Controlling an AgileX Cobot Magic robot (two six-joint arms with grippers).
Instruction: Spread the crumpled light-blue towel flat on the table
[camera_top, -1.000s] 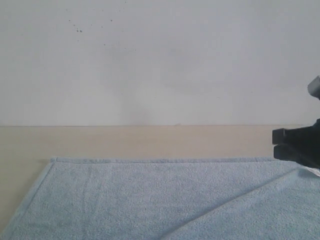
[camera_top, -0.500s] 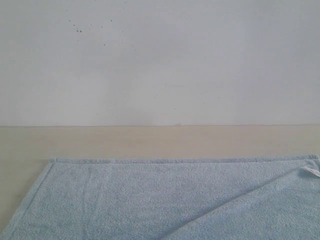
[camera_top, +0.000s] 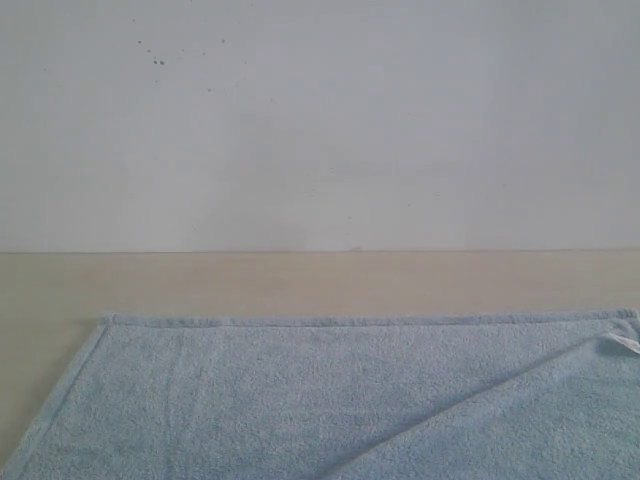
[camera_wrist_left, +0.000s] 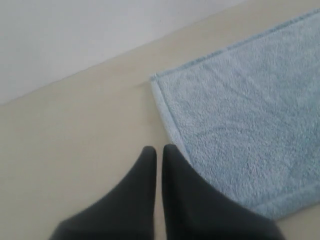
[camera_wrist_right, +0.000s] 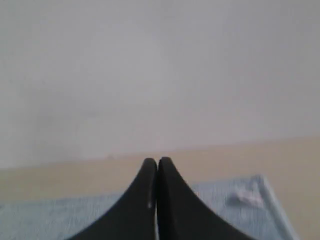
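Note:
The light-blue towel (camera_top: 300, 400) lies flat on the beige table (camera_top: 300, 285), its hemmed far edge straight. A diagonal fold runs across its right part, and a small white tag (camera_top: 622, 343) shows near the far right corner. No gripper appears in the exterior view. In the left wrist view my left gripper (camera_wrist_left: 158, 150) is shut and empty, held above bare table beside the towel (camera_wrist_left: 240, 115) near one of its corners. In the right wrist view my right gripper (camera_wrist_right: 157, 162) is shut and empty, above the towel (camera_wrist_right: 220, 210), with the tag (camera_wrist_right: 245, 197) off to one side.
A plain white wall (camera_top: 320, 120) stands behind the table. Bare table shows beyond the towel's far edge and along its left side (camera_top: 40, 340).
The right gripper, seen at the right edge of the exterior view one second ago, has withdrawn out of that view. The towel's far right corner with its tag is now uncovered.

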